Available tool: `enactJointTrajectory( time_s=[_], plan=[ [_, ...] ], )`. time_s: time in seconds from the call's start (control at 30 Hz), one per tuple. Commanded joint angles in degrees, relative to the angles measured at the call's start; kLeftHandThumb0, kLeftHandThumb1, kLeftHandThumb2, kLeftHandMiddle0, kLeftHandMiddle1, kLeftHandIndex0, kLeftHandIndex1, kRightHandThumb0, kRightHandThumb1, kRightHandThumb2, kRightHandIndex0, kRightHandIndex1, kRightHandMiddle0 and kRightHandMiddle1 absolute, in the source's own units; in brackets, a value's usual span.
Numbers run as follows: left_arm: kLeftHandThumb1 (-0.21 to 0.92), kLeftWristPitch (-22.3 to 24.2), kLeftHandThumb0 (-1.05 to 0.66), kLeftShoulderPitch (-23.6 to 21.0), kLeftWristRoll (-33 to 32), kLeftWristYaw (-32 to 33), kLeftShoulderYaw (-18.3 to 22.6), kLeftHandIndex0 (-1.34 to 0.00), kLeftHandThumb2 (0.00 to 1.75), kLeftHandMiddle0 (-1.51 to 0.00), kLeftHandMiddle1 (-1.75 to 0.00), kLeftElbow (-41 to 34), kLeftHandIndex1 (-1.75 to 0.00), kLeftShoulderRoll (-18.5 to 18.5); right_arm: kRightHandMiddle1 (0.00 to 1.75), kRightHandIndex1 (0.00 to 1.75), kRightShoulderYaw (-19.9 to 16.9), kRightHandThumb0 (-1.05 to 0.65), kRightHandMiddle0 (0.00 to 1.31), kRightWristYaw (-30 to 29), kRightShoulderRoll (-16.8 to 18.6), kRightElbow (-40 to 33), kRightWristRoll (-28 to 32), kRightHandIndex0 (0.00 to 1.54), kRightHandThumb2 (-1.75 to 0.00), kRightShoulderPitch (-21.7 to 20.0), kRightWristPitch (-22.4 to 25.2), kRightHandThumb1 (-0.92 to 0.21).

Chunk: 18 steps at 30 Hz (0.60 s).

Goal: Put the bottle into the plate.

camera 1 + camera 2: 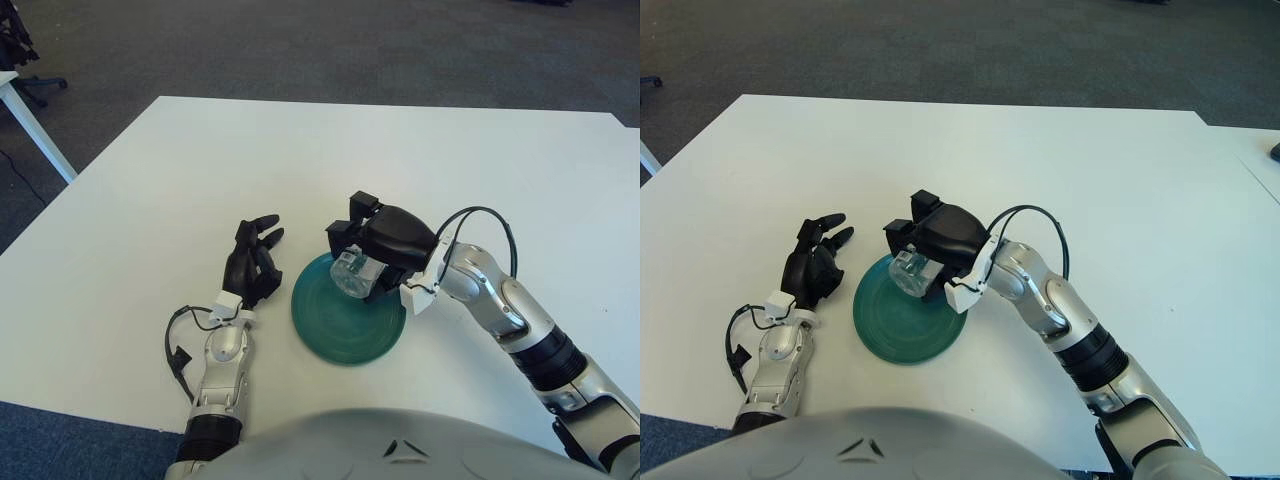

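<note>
Now | bottle (352, 273) gripped under right hand (375, 245) | over plate (345, 325)

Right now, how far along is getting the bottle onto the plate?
Done: the bottle is picked up and over the green plate. In hand: the right robot hand grips it. Left: set it down and let go. The left robot hand shows beside the plate, on its left.
</note>
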Motion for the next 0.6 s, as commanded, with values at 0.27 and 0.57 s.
enactJointTrajectory(
  time_s=[0.27, 0.57],
  plan=[
    [0.92, 3.1, -0.77, 2.2, -0.1, 0.7, -0.2, -0.2, 1.02, -0.46, -0.49, 2.9, -1.09, -1.0, 1.75, 1.75, 0.6, -0.51, 0.84, -2.6, -1.5, 1.4, -2.9, 1.34, -1.37, 2.6, -6.2, -0.29],
    [0.92, 3.4, -0.77, 2.5, 0.6, 1.3, -0.4, -0.22, 1.04, -0.48, -0.5, 2.3, -1.09, -1.0, 1.75, 1.75, 0.6, -0.5, 0.66, -2.7, -1.0, 4.0, -1.9, 1.32, -1.37, 2.2, -8.7, -0.27]
  ],
)
